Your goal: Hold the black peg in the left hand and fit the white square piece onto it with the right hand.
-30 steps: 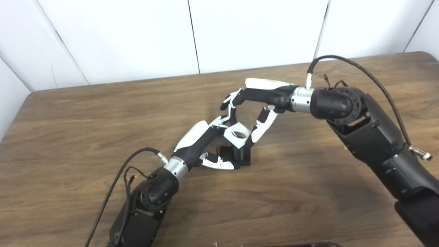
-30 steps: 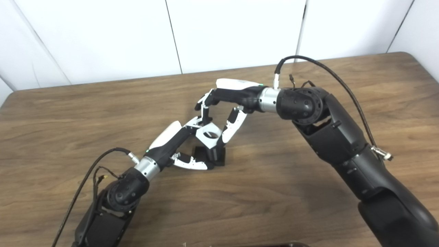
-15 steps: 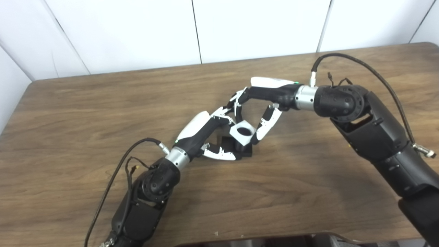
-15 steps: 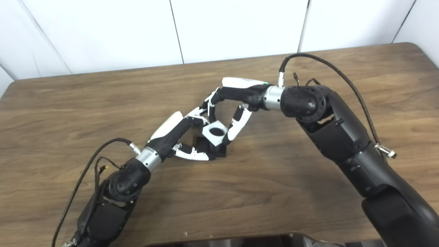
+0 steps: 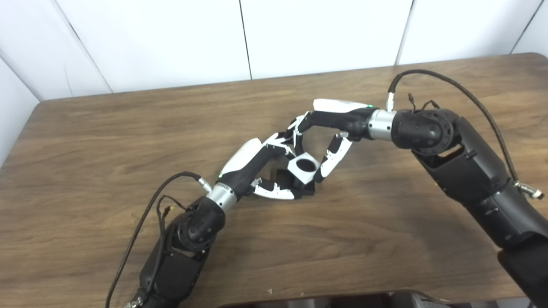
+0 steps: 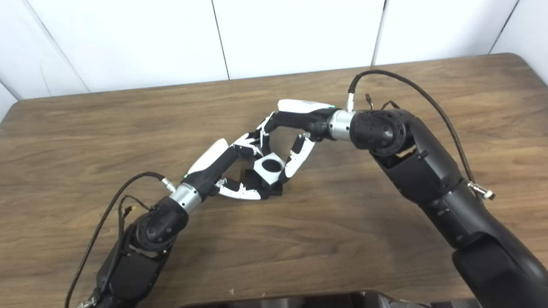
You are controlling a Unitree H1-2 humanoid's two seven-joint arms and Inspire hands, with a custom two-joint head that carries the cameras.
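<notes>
At counter point(image 5: 128, 128) centre, the left robot hand point(image 5: 261, 171) clamps the black peg point(image 5: 295, 190); the right robot hand point(image 5: 323, 137), from two o'clock, pinches the white square piece point(image 5: 304, 164) over it. Both look rigid, light, slick; hold opposite flat edges.

no readable text, labels, brands or numbers anywhere: nothing legible on either arm, the white square piece point(image 5: 303, 165), or the worktop point(image 5: 128, 128).

table point(image 5: 107, 128): brown wood | on it: black peg point(image 5: 306, 190) base
</notes>
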